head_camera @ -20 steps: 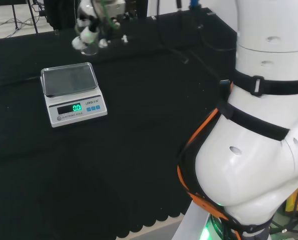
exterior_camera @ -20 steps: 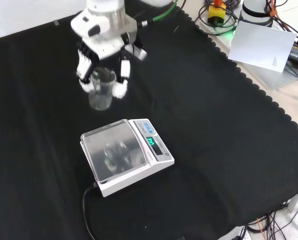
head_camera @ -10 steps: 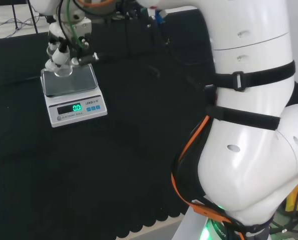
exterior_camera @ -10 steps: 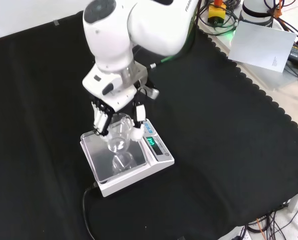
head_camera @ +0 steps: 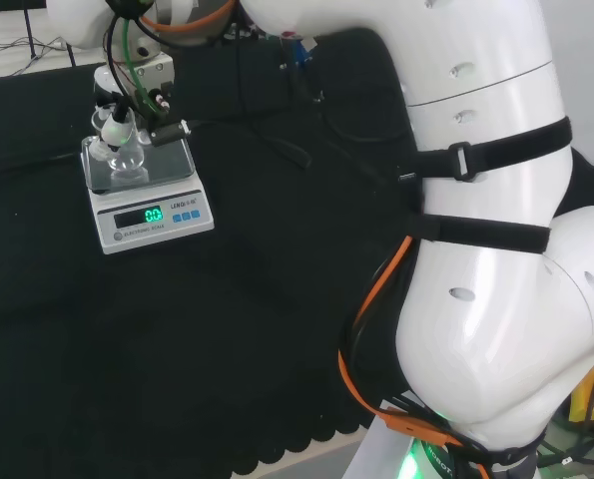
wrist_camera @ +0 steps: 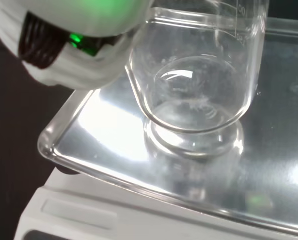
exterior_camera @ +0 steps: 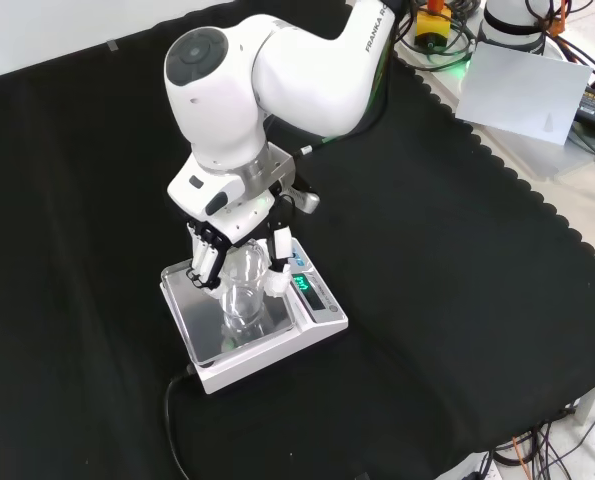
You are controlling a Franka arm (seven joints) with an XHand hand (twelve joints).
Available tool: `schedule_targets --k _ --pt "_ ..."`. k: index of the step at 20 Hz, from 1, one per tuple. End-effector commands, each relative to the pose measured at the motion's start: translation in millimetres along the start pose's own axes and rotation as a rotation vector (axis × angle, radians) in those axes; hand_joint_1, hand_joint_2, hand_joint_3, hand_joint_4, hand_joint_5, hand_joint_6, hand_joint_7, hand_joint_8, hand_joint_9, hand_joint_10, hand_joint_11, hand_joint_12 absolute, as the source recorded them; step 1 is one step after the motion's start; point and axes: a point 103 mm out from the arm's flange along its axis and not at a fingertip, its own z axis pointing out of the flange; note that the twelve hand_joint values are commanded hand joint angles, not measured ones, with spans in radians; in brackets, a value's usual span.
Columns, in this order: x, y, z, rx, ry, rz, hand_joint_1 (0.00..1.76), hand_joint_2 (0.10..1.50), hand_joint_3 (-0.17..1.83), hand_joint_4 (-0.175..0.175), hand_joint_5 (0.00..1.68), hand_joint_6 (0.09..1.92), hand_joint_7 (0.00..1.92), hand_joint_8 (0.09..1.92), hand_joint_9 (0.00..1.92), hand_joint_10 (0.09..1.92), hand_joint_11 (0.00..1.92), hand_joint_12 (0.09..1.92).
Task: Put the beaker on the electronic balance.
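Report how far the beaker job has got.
Done: the beaker has been brought over the balance and is down at its steel pan. In hand: the hand is curled round the beaker; the wrist view leaves unclear whether its base touches the pan. Left: set it down if it isn't, open the fingers and withdraw.

Green digits on the display (head_camera: 153,215) of the electronic balance (head_camera: 108,229); faint graduation numerals on the beaker (wrist_camera: 199,75).

The robot hand (exterior_camera: 239,262) points down from the bent arm, fingers apparently curled inward, gripping.
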Motion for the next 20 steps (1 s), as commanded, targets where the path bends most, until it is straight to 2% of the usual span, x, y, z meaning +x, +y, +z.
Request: schedule_targets --k 1,3,4,6,7,8,9,11,13,15,17,20 --pt "1 4 12 0.024 -0.010 0.005 1.28 0.78 0.62 -0.175 1.03 1.03 1.07 1.05 1.45 0.86 1.49 0.75" --pt "2 5 14 0.032 -0.009 0.006 1.24 0.76 0.63 -0.167 1.06 0.99 1.09 1.09 1.45 0.86 1.50 0.75" --pt "2 5 14 0.038 -0.004 0.005 1.21 0.75 0.62 -0.143 1.08 0.97 1.10 1.14 1.45 0.85 1.53 0.75" --pt "1 6 12 0.062 0.000 -0.002 1.19 0.61 0.73 -0.084 0.90 1.03 1.04 1.18 1.42 0.83 1.54 0.76" --pt "1 6 10 0.074 -0.002 -0.007 1.17 0.54 0.79 -0.066 0.75 1.07 0.95 1.17 1.39 0.83 1.46 0.81" --pt "1 6 8 0.077 -0.002 -0.009 1.13 0.48 0.83 -0.051 0.55 0.99 0.83 1.14 1.31 0.83 1.31 0.92" --pt "0 5 5 0.071 -0.002 -0.011 1.07 0.45 0.81 -0.037 0.35 0.83 0.66 1.09 1.17 0.84 1.09 1.07" --pt "-1 5 -1 0.057 -0.002 -0.015 0.95 0.44 0.70 -0.011 0.16 0.49 0.39 0.98 0.88 0.85 0.71 1.29" --pt "-4 3 -9 0.051 -0.003 -0.022 0.85 0.46 0.57 0.009 0.10 0.25 0.21 0.89 0.67 0.87 0.43 1.42" --pt "-7 1 -17 0.056 -0.005 -0.029 0.78 0.48 0.47 0.024 0.06 0.12 0.09 0.83 0.51 0.88 0.21 1.51" --pt "-12 -3 -25 0.061 0.000 -0.038 0.72 0.50 0.39 0.038 0.03 0.09 0.02 0.72 0.38 0.89 0.07 1.56" --pt "-24 -12 -40 0.063 -0.003 -0.041 0.65 0.53 0.26 0.052 0.00 0.09 0.00 0.49 0.21 0.90 0.01 1.47"
